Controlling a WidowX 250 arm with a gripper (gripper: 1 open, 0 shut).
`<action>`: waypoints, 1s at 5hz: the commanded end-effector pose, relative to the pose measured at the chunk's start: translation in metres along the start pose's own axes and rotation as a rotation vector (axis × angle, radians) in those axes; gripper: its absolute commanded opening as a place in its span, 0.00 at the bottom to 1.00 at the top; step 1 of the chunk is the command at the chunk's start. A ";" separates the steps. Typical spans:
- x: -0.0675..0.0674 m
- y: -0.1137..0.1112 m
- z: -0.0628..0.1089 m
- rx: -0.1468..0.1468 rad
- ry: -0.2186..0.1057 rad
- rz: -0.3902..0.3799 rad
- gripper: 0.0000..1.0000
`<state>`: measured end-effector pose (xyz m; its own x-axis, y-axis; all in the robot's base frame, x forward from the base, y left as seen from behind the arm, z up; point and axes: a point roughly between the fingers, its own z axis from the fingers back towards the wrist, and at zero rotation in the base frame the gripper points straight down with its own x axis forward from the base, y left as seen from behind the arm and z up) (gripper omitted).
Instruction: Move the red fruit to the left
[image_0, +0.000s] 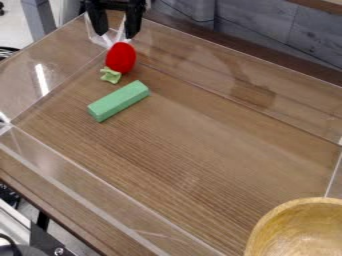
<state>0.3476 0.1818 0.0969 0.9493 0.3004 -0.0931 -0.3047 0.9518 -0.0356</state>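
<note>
The red fruit (119, 58) is a small strawberry lying on the wooden table at the far left, its light green cap (112, 75) pointing toward the camera. My gripper (115, 29) hangs just above and behind it, open, with nothing between its fingers. The dark fingers (135, 21) straddle the space over the fruit's far end without touching it.
A green rectangular block (118, 100) lies just in front of the fruit. Clear plastic walls (40, 70) surround the wooden table (201, 140). A tan bowl (301, 230) sits at the near right corner.
</note>
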 end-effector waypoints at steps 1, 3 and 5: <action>0.004 -0.004 0.019 0.026 -0.063 -0.010 0.00; 0.007 -0.003 0.009 0.039 -0.043 0.002 0.00; 0.009 -0.002 0.002 0.049 -0.021 0.015 1.00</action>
<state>0.3488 0.1804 0.0756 0.9392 0.3126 -0.1420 -0.3160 0.9488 -0.0012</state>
